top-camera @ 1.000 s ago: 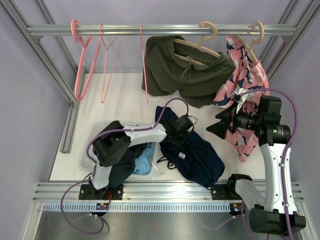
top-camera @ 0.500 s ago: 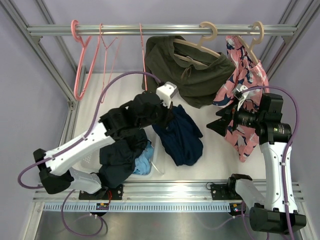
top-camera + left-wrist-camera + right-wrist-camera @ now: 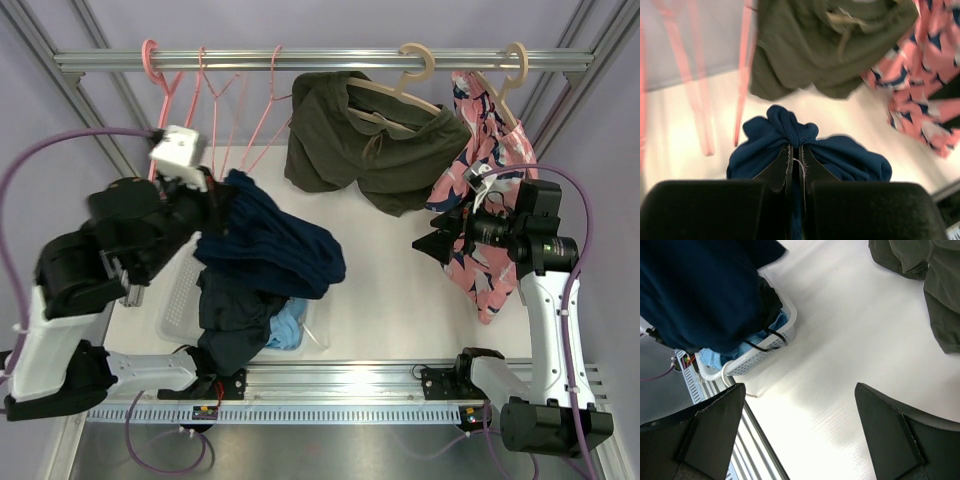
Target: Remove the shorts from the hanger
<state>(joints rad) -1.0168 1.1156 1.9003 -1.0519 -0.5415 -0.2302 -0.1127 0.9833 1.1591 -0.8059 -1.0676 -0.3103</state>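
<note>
My left gripper is shut on the deep navy shorts, which are bunched between its fingers. In the top view it holds them in the air, draped over the white basket. The dark slate-navy shorts and the light sky-blue shorts lie in the basket. My right gripper is open and empty beside the pink patterned pair. In the right wrist view it is over bare table, with the navy shorts and the basket at upper left.
Olive-green shorts hang on a wooden hanger, and the pink patterned pair hangs on another at the right. Empty pink hangers hang at the rail's left. Metal frame posts stand at both sides.
My left arm has lifted the deep navy shorts off the table and carried them up and left over the basket. The pink hangers swing. My right arm has barely moved.
</note>
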